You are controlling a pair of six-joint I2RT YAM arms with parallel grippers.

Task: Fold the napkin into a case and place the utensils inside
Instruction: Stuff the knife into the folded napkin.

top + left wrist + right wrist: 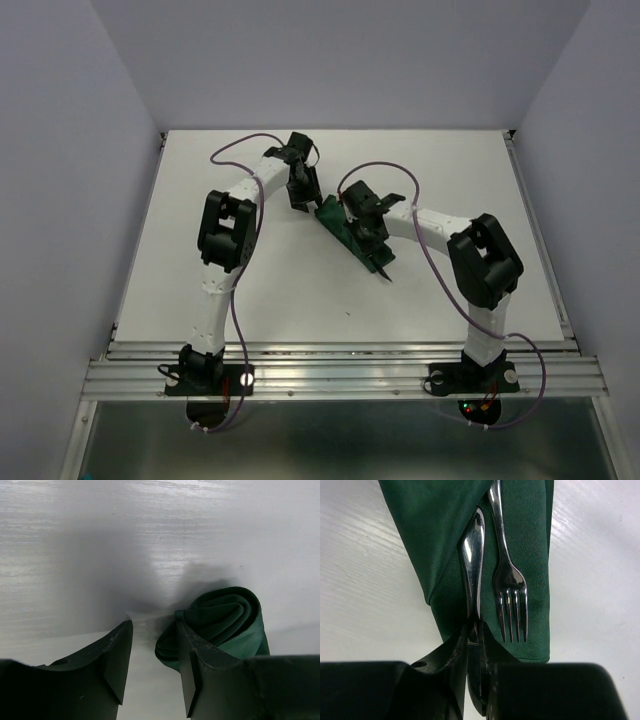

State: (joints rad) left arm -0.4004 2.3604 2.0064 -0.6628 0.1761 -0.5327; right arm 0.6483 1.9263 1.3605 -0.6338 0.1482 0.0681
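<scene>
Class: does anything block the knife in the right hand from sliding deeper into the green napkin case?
Nothing visible does. The knife, pinched by the right hand, already runs under the case's fold; the fork lies alongside it, not across its path.

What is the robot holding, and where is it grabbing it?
The right tool pinches the knife by its near end, beside the prongs of the fork. The left tool holds nothing.

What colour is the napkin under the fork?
The napkin is plain dark green, shown best in the right wrist view.
</scene>
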